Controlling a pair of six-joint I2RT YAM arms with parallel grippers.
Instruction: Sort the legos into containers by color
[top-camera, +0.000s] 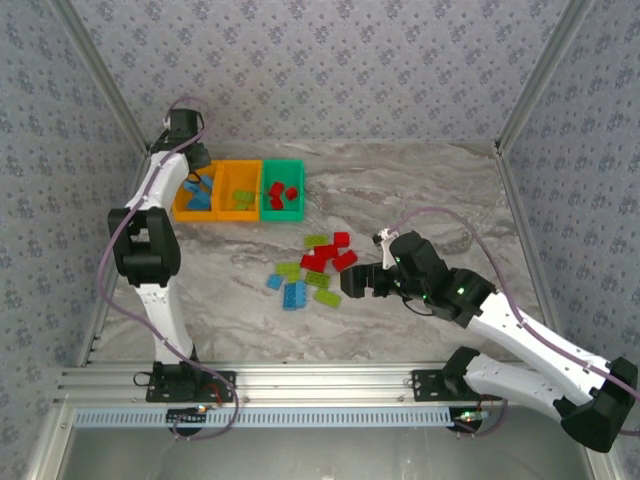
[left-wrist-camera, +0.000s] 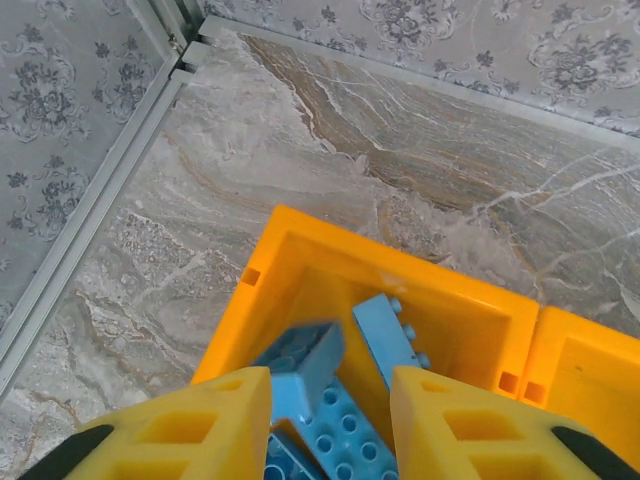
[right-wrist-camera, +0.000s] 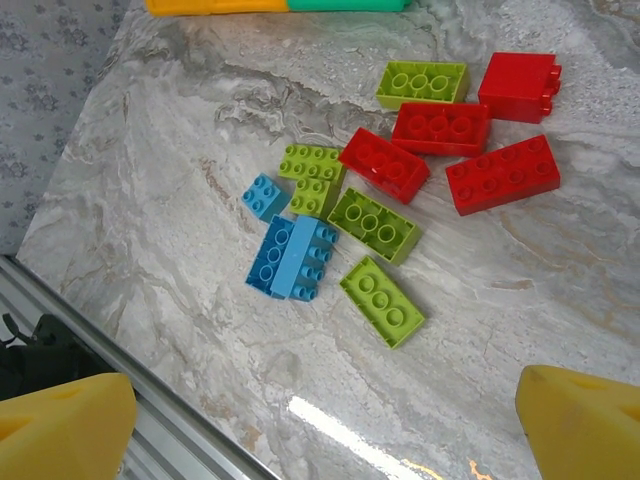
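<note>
Three joined bins stand at the back left: a left orange bin (top-camera: 181, 207), a middle orange bin (top-camera: 226, 209) and a green bin (top-camera: 296, 208). My left gripper (left-wrist-camera: 330, 420) hangs open over the left orange bin (left-wrist-camera: 300, 250), which holds several blue legos (left-wrist-camera: 400, 335). One blue brick (left-wrist-camera: 300, 365) lies tilted just beyond the fingers. Red legos (top-camera: 283, 193) lie in the green bin and a lime one (top-camera: 243, 197) in the middle bin. My right gripper (right-wrist-camera: 325, 430) is wide open above the loose pile: blue bricks (right-wrist-camera: 292, 257), lime bricks (right-wrist-camera: 382, 300) and red bricks (right-wrist-camera: 441, 127).
The loose pile (top-camera: 315, 265) sits mid-table, left of the right gripper (top-camera: 350, 282). A metal rail (top-camera: 300, 385) runs along the near edge, and patterned walls close in the table. Bare marble (top-camera: 420, 190) lies to the right of the bins.
</note>
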